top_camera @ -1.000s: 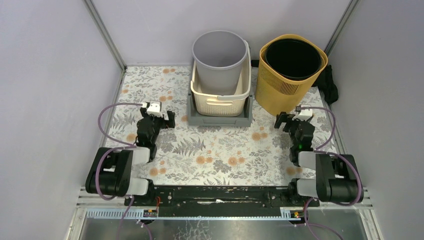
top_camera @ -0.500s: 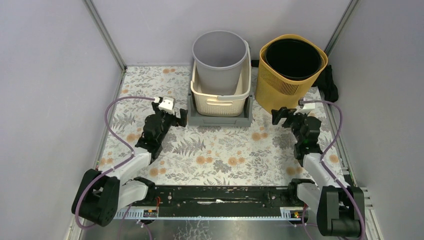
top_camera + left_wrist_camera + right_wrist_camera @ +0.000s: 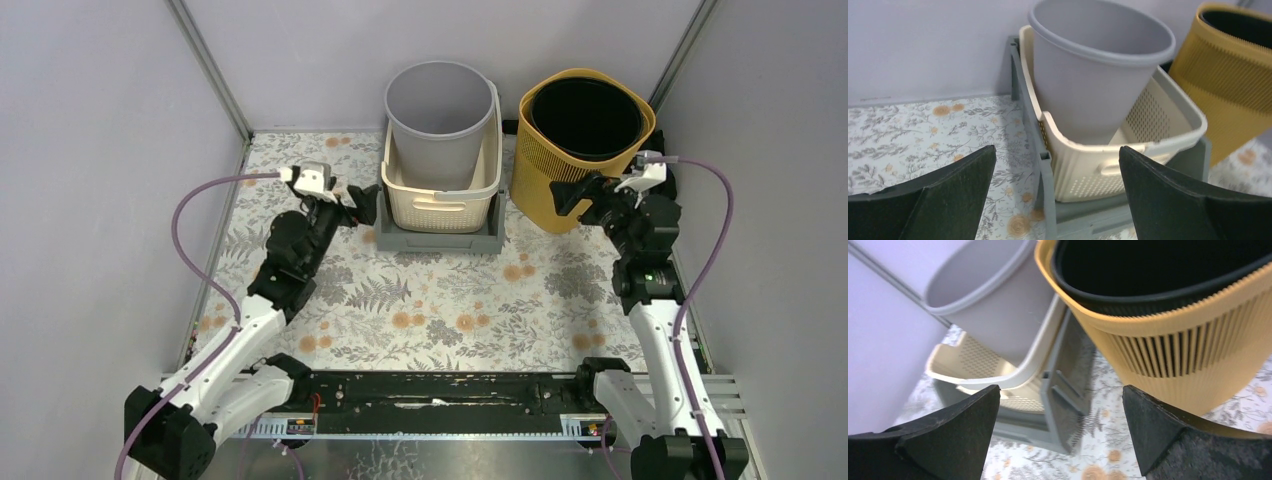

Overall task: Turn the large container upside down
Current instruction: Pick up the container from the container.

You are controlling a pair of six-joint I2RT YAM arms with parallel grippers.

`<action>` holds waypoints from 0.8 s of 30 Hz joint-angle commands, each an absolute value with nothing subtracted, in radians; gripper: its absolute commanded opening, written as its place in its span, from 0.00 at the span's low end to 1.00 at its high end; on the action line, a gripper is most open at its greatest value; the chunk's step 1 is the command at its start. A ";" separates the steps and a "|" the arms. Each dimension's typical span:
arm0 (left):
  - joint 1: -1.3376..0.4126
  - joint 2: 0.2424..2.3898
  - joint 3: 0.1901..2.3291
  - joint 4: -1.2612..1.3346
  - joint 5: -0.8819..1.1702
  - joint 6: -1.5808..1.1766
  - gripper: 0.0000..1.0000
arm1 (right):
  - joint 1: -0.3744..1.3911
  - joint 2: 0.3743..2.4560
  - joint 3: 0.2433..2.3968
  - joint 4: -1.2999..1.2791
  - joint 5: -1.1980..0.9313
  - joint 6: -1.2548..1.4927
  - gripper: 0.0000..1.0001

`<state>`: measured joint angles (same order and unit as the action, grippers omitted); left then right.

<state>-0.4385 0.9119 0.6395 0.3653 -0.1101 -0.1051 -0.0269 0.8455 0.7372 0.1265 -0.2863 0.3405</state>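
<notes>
Now, re yellow bin (image 3: 560, 175): stands upright at approx 1 o'clock on floral table (image 3: 450, 300), mouth up, w/ black liner (image 3: 585, 115) inside.

Re R gripper (image 3: 580, 195): hangs at approx 5 o'clock of yellow bin, close to its ribbed wall, fingers spread wide, nothing held. On wrist cam, points at gap betw. yellow bin and grey tray (image 3: 440, 240), no contact visible.

Re L gripper (image 3: 358, 205): hangs at 9 o'clock of grey tray, just beside its edge, fingers likewise spread wide, empty.

At 12 o'clock: cream basket (image 3: 440, 205) nested in grey tray, grey bin (image 3: 440, 130) inside basket, mouth up. Whole stack just beside yellow bin, at its 9 o'clock.
</notes>
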 commanded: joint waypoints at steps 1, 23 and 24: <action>-0.448 0.921 0.820 0.095 -0.293 -0.314 1.00 | -0.021 0.813 0.898 -0.041 -0.444 0.431 0.99; -0.448 0.747 0.882 0.044 -0.195 -0.659 1.00 | -0.021 0.851 1.024 -0.094 -0.686 0.642 0.99; -0.447 0.757 0.903 -0.012 -0.224 -0.676 1.00 | -0.022 0.858 1.019 -0.078 -0.704 0.649 0.99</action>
<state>-0.4446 0.7414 0.8917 0.0502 -0.0956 -0.5297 -0.0261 0.8421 1.0252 -0.0967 -0.6491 0.5705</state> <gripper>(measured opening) 1.001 0.993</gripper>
